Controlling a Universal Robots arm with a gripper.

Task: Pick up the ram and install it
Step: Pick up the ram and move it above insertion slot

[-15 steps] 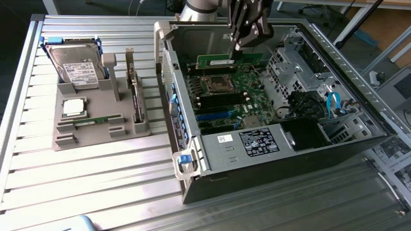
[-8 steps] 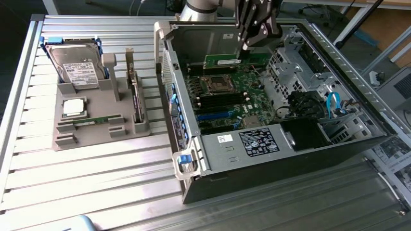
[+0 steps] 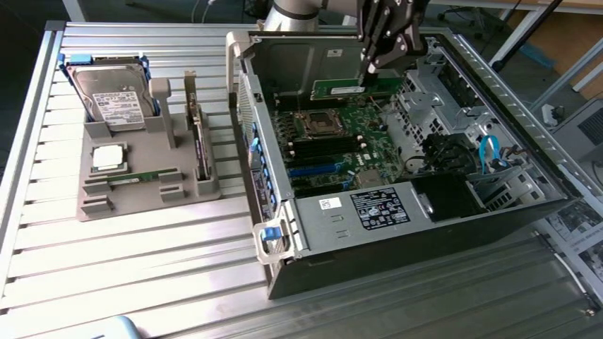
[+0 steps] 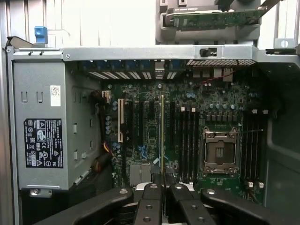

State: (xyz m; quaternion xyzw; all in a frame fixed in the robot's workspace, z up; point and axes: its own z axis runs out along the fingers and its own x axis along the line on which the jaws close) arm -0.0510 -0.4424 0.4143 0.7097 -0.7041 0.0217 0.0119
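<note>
Bench [image 3: 141, 240] — silver ribbed metal slats running side to side, with a raised rail along the edge at the exterior view's left. Light is even and diffuse, with soft sheen on the slats.

Floor [image 3: 11, 70] — dark, seen past that left edge.

Beyond the far edge: pale cables [image 3: 203, 8], a brown board [image 3: 560, 35], a slanted black pole [image 3: 523, 32].

Off the bench's edge at the exterior view's right: printed black-and-white sheets [image 3: 577, 219], lying lower down.

Near edge, towards the left corner: a pale blue object [image 3: 118, 326], cut off.

Ram [image 4: 162, 131] gripped end hidden between hand [image 4: 162, 185] fingers; arm [image 3: 292, 10] cut off at exterior view's top edge.
</note>
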